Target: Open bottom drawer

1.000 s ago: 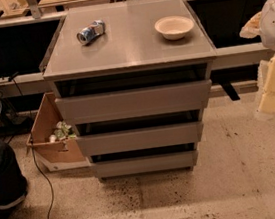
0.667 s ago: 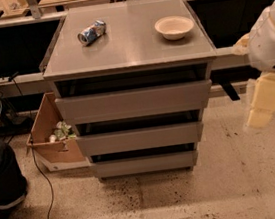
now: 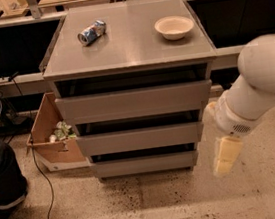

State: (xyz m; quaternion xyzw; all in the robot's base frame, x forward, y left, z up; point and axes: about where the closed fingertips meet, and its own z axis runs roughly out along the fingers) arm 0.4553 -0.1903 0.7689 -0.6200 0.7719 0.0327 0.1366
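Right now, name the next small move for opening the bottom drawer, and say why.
Probably move the gripper left, toward the bottom drawer. The gripper hangs right of the cabinet, near that drawer's height but apart from it, and the flat front shows no handle, so the dark gap above its top edge looks the likeliest hold.

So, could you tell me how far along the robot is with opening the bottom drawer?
Nothing looks done yet: the bottom drawer sits shut in the cabinet. In hand: the gripper hangs low off the cabinet's right side, about level with that drawer, not touching it. Left: reach the front, catch it and pull the drawer out.
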